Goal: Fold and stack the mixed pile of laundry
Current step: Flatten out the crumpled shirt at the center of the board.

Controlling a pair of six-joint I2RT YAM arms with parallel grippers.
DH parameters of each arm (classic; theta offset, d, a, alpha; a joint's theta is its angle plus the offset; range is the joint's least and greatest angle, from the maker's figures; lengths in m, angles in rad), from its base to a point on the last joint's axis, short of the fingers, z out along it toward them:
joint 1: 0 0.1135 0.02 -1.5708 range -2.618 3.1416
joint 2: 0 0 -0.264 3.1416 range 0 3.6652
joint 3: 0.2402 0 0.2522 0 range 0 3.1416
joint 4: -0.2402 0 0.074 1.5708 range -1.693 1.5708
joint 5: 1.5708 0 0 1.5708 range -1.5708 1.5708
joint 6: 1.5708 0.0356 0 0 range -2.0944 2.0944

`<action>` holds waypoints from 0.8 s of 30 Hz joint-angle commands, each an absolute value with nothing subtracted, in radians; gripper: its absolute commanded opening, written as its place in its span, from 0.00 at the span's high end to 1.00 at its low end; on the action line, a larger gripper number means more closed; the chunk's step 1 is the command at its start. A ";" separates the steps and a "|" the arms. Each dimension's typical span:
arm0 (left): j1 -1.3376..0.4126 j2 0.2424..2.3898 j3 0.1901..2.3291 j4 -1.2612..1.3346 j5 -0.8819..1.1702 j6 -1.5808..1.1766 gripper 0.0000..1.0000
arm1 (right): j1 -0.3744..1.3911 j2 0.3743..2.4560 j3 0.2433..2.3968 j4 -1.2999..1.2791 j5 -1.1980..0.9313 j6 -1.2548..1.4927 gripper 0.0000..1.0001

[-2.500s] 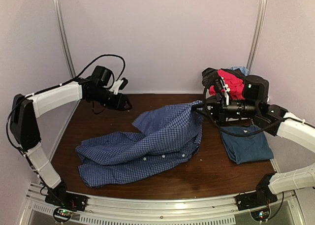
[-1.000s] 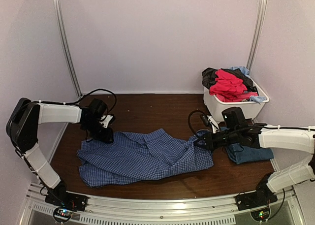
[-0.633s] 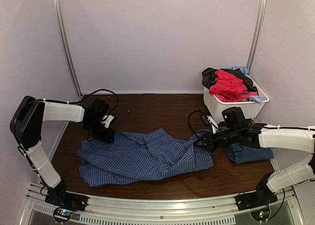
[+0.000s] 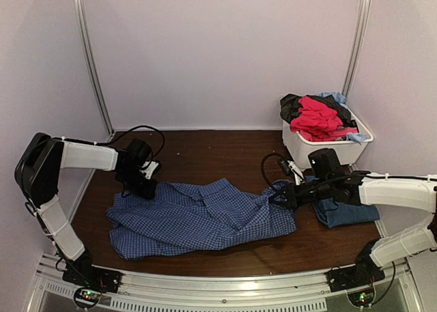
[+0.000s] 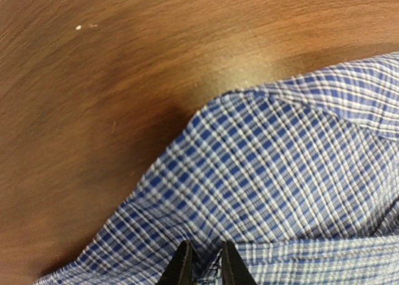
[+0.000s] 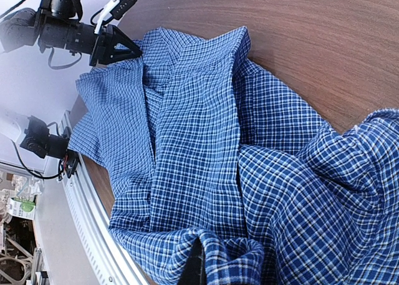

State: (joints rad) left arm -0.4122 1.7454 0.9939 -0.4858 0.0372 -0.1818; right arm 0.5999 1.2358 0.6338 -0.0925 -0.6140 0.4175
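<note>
You had the white bin (image 4: pixel 304 151) at the far right of the table (image 4: pixel 205 145), heaped with a red garment (image 4: pixel 314 117), a black garment (image 4: pixel 292 106) and a light-blue cloth (image 4: pixel 334 95). What lay under them was hidden. The checked shirt (image 4: pixel 205 220) lay spread mid-table. Your left gripper (image 4: pixel 145 189) stood narrow, not yet closed on its left edge. Your right gripper (image 4: pixel 278 197) was closed on its right edge, fingers mostly buried in cloth. The right arm covered part of the folded dark-blue T-shirt (image 4: pixel 348 213) in front of the bin.

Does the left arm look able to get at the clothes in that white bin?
Probably not. The white bin sits in the far right corner, while the left claw is down on the checked shirt at the opposite side.
</note>
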 commanded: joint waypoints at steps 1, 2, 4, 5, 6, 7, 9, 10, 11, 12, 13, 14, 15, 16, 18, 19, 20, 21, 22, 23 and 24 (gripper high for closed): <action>-0.416 1.663 0.992 -0.532 0.028 -0.205 0.78 | 0.594 1.219 0.638 -0.092 -0.628 0.413 1.00; -0.416 1.656 0.994 -0.538 0.028 -0.205 0.76 | 0.594 1.221 0.639 -0.092 -0.630 0.413 1.00; -0.416 1.651 0.996 -0.543 0.033 -0.202 0.77 | 0.593 1.221 0.637 -0.093 -0.629 0.412 1.00; -0.416 1.651 0.997 -0.544 0.043 -0.199 0.78 | 0.593 1.220 0.637 -0.097 -0.626 0.411 1.00; -0.416 1.653 0.996 -0.543 0.058 -0.197 0.79 | 0.594 1.218 0.638 -0.099 -0.625 0.411 1.00; -0.416 1.652 0.995 -0.543 0.066 -0.196 0.80 | 0.593 1.216 0.639 -0.101 -0.624 0.411 1.00; -0.416 1.653 0.989 -0.537 0.074 -0.195 0.81 | 0.593 1.206 0.636 -0.102 -0.619 0.414 1.00; -0.416 1.654 0.988 -0.534 0.073 -0.197 0.81 | 0.592 1.203 0.636 -0.103 -0.618 0.415 1.00; -0.416 1.657 0.989 -0.533 0.066 -0.199 0.79 | 0.593 1.200 0.634 -0.104 -0.617 0.416 1.00; -0.416 1.661 0.990 -0.532 0.056 -0.199 0.76 | 0.593 1.198 0.634 -0.105 -0.618 0.416 1.00; -0.415 1.667 0.993 -0.532 0.046 -0.200 0.73 | 0.593 1.198 0.634 -0.105 -0.618 0.418 1.00; -0.414 1.673 0.996 -0.530 0.041 -0.200 0.71 | 0.593 1.198 0.634 -0.106 -0.619 0.419 1.00; -0.412 1.680 0.998 -0.524 0.041 -0.202 0.70 | 0.593 1.197 0.634 -0.106 -0.620 0.419 1.00; -0.409 1.690 0.999 -0.515 0.043 -0.202 0.69 | 0.594 1.198 0.634 -0.107 -0.622 0.419 1.00; -0.400 1.716 1.007 -0.507 0.043 -0.204 0.67 | 0.592 1.198 0.635 -0.108 -0.624 0.419 1.00; -0.399 1.734 1.010 -0.503 0.044 -0.203 0.67 | 0.593 1.198 0.635 -0.108 -0.624 0.419 1.00; -0.399 1.746 1.012 -0.500 0.048 -0.200 0.66 | 0.593 1.197 0.636 -0.110 -0.626 0.418 1.00; -0.399 1.754 1.012 -0.496 0.057 -0.199 0.67 | 0.594 1.197 0.637 -0.113 -0.626 0.417 1.00; -0.398 1.761 1.011 -0.493 0.066 -0.198 0.67 | 0.593 1.195 0.637 -0.117 -0.624 0.416 1.00; -0.399 1.763 1.008 -0.493 0.073 -0.198 0.67 | 0.593 1.194 0.637 -0.119 -0.620 0.414 1.00; -0.399 1.761 1.004 -0.492 0.076 -0.198 0.67 | 0.592 1.192 0.636 -0.121 -0.618 0.414 1.00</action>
